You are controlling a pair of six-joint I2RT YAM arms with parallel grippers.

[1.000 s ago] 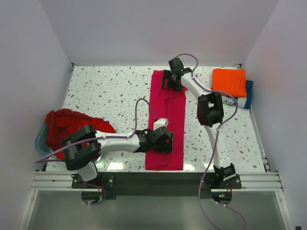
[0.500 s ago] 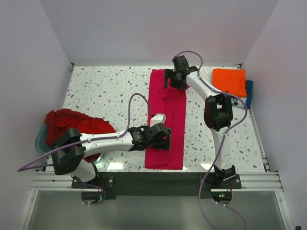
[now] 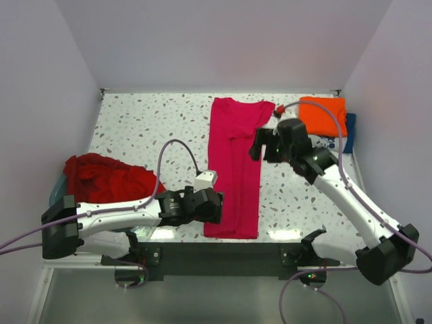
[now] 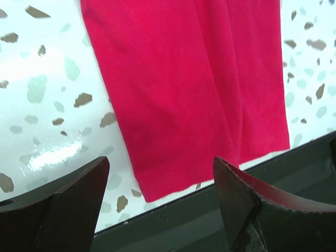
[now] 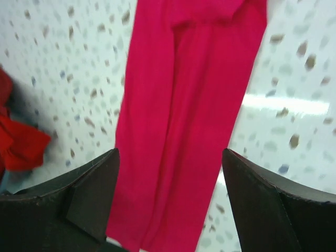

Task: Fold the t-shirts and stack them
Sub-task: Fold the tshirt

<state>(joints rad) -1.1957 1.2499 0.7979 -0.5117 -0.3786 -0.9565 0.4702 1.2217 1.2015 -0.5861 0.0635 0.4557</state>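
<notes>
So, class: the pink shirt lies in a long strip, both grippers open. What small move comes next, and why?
Probably lower the left gripper onto the near end of the pink shirt and close on it. The shirt lies flat in a narrow strip, unheld; the left gripper hangs open by that end, the right gripper open beside the far half. A crosswise fold looks due.
</notes>
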